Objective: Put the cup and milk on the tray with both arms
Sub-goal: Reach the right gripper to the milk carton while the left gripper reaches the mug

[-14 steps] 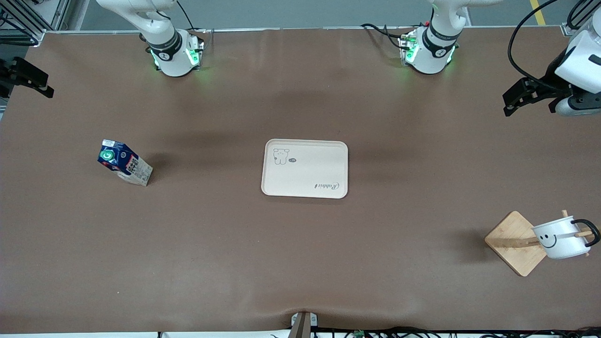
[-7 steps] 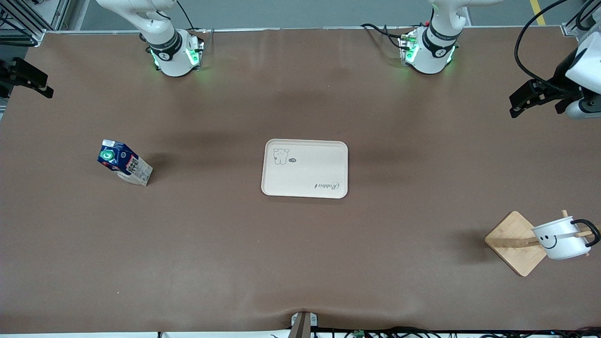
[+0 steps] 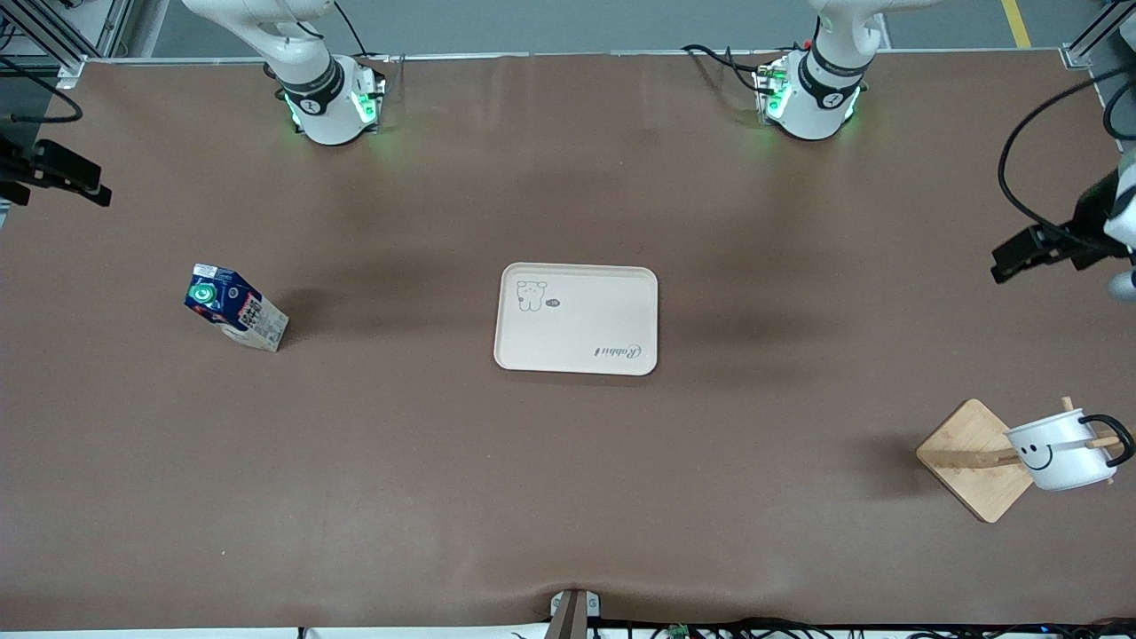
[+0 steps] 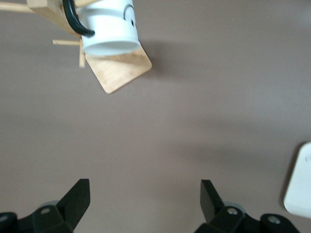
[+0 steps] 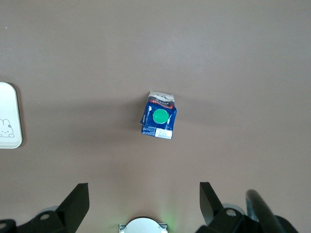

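Wooden stand [image 3: 974,460] comes first, nearest the front camera at the left arm's end of the table: the cup [image 3: 1060,451] hangs on one of its pegs, clear of the tabletop, its smiley face turned toward the tray and its black loop handle toward the table's edge. In the left wrist view the cup [image 4: 109,26] shows mouth-on, with the stand's square base [image 4: 119,70] under it.

Farther from the camera, mid-table, the cream tray [image 3: 576,318] lies flat and bare (only its bear drawing and script on it). About level with it, toward the right arm's end, the milk [image 3: 234,307] stands on the table, green cap up.

Farther still, the left gripper [image 3: 1029,251] hangs over the table's edge at the left arm's end, well apart from the cup; its fingers [image 4: 77,199] are spread wide with nothing between them. The right gripper [image 3: 67,173] is over the table's edge at the right arm's end, well apart from the milk [image 5: 158,121], its fingers [image 5: 76,201] likewise spread and empty.
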Robot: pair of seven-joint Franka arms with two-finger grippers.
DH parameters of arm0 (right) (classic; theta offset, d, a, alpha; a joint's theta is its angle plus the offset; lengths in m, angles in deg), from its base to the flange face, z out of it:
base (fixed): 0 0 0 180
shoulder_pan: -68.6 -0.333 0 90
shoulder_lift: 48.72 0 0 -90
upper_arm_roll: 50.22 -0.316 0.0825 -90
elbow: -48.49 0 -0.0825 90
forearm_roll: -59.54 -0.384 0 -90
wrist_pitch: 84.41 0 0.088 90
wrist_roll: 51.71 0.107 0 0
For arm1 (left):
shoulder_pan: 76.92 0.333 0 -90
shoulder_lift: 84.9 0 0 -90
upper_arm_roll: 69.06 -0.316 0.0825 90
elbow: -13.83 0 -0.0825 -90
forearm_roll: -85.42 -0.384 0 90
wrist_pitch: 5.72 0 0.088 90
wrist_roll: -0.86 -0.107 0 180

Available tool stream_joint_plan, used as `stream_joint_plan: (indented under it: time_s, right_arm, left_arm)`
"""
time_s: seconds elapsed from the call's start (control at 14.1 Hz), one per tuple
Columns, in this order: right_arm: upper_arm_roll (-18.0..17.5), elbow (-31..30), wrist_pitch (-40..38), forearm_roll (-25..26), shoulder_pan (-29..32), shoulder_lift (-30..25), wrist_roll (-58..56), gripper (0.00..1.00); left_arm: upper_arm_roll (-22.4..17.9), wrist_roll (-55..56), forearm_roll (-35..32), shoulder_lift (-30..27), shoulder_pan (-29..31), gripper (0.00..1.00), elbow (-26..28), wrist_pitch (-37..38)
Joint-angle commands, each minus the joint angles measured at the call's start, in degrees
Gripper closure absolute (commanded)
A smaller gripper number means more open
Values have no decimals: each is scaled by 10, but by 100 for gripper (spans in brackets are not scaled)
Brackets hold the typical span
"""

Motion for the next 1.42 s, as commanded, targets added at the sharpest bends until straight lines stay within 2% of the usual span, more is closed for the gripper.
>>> stream_joint_plan:
  time_s: [0.0, 0.21, 0.71, 0.92, 1.07, 1.28, 1.35]
  right_arm:
    - [-5, 35, -8, 10, 11, 39, -11, 0]
    - [-5, 35, -1, 0, 47, 66, -11, 0]
    - [-5, 20, 4, 7, 51, 149, -9, 0]
    - [-5, -56, 73, 6, 47, 141, -8, 0]
    - [-6, -103, 116, 3, 48, 138, -8, 0]
    - [-6, -137, 132, 0, 45, 132, -5, 0]
    - [-6, -147, 137, 0, 45, 133, -5, 0]
  left_arm:
    - [2, 19, -9, 3, 20, 0, 52, -81]
    - [1, 77, -9, 4, 26, 0, 110, -178]
    - [-1, 166, -10, 0, 32, 0, 235, -405]
    - [-1, 169, -10, 4, 47, 0, 291, -532]
    - [0, 169, -10, 12, 56, 0, 301, -578]
    - [-1, 167, -10, 25, 57, 1, 311, -631]
    - [-1, 167, -10, 32, 56, 8, 306, -645]
